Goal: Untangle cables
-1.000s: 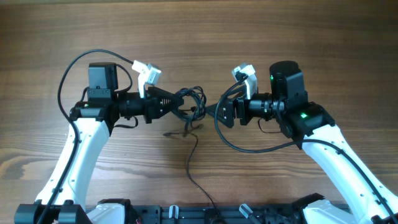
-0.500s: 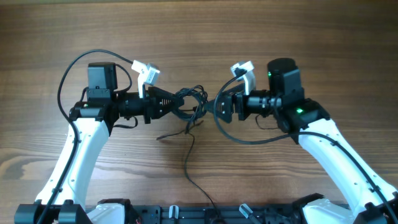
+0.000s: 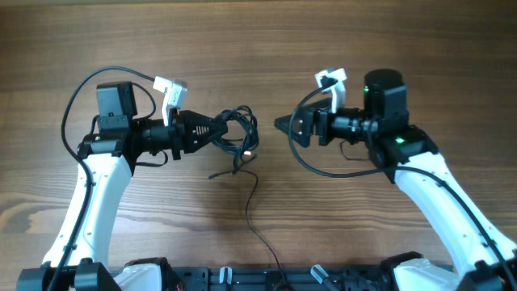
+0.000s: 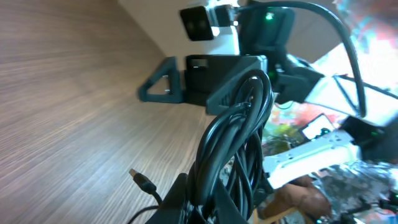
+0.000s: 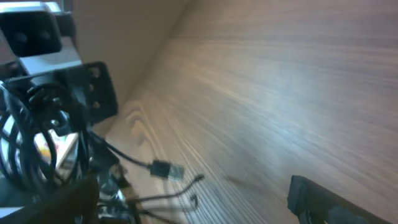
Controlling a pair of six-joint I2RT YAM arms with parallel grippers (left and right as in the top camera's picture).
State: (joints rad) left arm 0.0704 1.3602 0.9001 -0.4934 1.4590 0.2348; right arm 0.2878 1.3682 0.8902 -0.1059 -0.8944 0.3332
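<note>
The cables (image 3: 240,131) are a bundle of thin black loops held well above the table, left of centre. My left gripper (image 3: 219,129) is shut on the cables, and the loops (image 4: 239,124) rise straight out of its closed jaws. A free plug end (image 4: 142,180) hangs beside the left fingers (image 4: 180,199). One strand (image 3: 250,206) trails down to the table's front edge. My right gripper (image 3: 284,127) stands open to the right of the bundle, apart from it and holding nothing. In the right wrist view the bundle (image 5: 31,127) and a plug (image 5: 166,168) show at the left.
The wooden table (image 3: 258,48) spreads all round the arms. Thick black arm cables (image 3: 323,168) loop over the left arm (image 3: 89,89) and under the right wrist. The robot base rail (image 3: 266,279) runs along the front edge.
My right gripper has drawn back to the right, away from the bundle. My left gripper has shifted left, carrying the cables with it.
</note>
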